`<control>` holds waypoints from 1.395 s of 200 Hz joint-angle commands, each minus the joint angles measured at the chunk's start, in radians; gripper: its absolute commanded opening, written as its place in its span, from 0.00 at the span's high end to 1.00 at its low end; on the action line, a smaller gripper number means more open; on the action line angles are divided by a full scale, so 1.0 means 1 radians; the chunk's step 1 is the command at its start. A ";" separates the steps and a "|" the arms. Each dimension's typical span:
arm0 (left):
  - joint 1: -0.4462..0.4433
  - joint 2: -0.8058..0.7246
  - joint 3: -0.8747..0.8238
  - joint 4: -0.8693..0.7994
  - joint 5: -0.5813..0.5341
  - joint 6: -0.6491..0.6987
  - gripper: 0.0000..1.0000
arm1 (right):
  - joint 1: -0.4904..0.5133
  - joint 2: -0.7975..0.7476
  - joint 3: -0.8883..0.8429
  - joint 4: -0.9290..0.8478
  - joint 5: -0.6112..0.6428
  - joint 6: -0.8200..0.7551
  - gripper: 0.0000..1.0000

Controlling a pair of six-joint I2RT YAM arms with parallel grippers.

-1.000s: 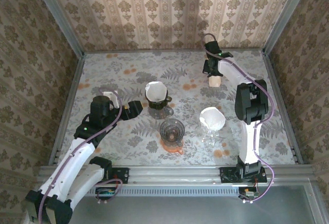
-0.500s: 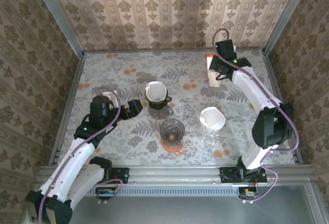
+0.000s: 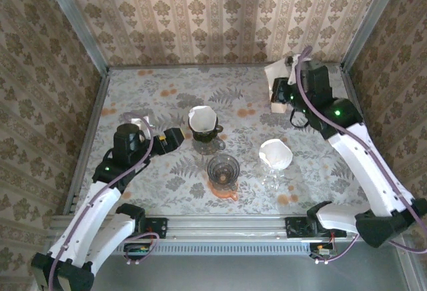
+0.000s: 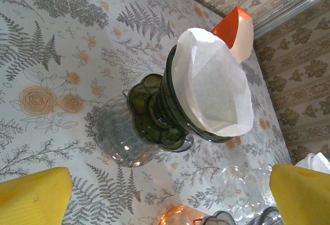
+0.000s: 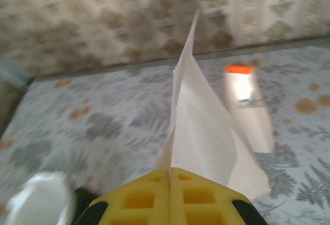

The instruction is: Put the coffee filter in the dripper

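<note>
The left gripper [image 3: 171, 141] held its yellow fingers spread wide beside a dark green ribbed dripper [image 4: 167, 114] already lined with paper. The empty dark glass dripper [image 3: 222, 169] stood nearer the arms. Far right, by the back wall, the right gripper [image 5: 170, 176] pinched the coffee filter [image 5: 198, 127]: thin white paper, folded flat, its long axis rising away from the fingers. A second earlier that arm's elbow sat further in, with the gripper low over the orange-capped box [image 5: 246, 106].

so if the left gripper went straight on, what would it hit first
Probably the green dripper holding a filter, dead ahead of the open left gripper, though depth is unclear.
</note>
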 commanded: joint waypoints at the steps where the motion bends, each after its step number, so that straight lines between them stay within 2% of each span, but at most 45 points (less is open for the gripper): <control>1: 0.011 -0.010 0.041 -0.052 -0.008 0.029 0.00 | 0.118 0.031 0.098 -0.273 -0.078 -0.071 1.00; 32: 0.012 -0.010 0.059 -0.085 -0.010 0.047 0.00 | 0.306 0.120 0.249 -0.560 -0.049 -0.070 1.00; 64: 0.012 -0.012 0.063 -0.091 0.005 0.060 0.00 | 0.420 0.231 0.362 -0.769 -0.035 -0.033 1.00; 92: 0.014 -0.012 0.060 -0.091 0.011 0.065 0.00 | 0.489 0.312 0.403 -0.855 -0.062 -0.012 1.00; 194: 0.014 -0.048 0.039 -0.105 0.023 0.080 0.00 | 0.573 0.520 0.472 -0.851 -0.128 -0.030 1.00; 279: 0.016 -0.061 0.024 -0.105 0.030 0.079 0.00 | 0.602 0.588 0.430 -0.746 -0.164 -0.034 1.00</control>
